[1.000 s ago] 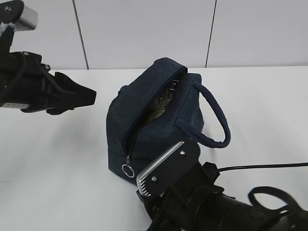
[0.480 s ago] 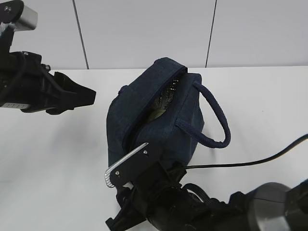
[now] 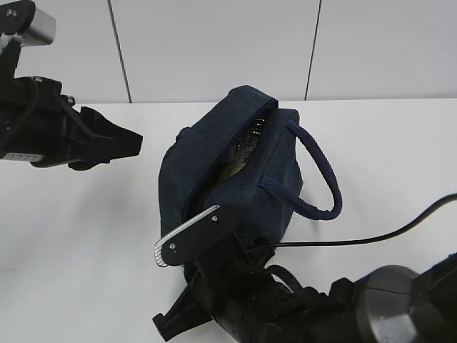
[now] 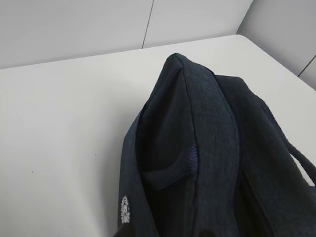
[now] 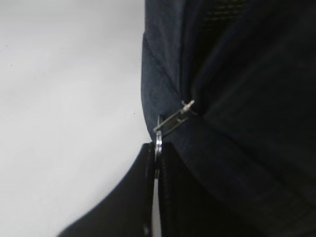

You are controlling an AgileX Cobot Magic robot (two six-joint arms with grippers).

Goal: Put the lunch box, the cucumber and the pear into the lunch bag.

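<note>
The navy lunch bag (image 3: pixel 243 164) stands mid-table with its top zipper open, showing silvery lining and a pale yellow-green shape (image 3: pixel 232 170) that I cannot identify. The lunch box, cucumber and pear are otherwise hidden. In the right wrist view my right gripper (image 5: pixel 157 153) is shut on the metal zip pull (image 5: pixel 158 140) at the near end of the bag (image 5: pixel 237 98). In the exterior view the right arm (image 3: pixel 235 286) hides the pull. My left gripper (image 3: pixel 114 139) hovers left of the bag, apart from it; its jaws do not show clearly. The left wrist view shows the bag's (image 4: pixel 207 128) far end.
The bag's padded loop handle (image 3: pixel 321 171) hangs over its right side. A black cable (image 3: pixel 357 241) runs across the table on the right. White table all around, grey wall panels behind.
My right arm has moved left and down to the bag's near end and now covers the zip pull ring, which was in plain sight one second ago. The left arm and the bag have not moved.
</note>
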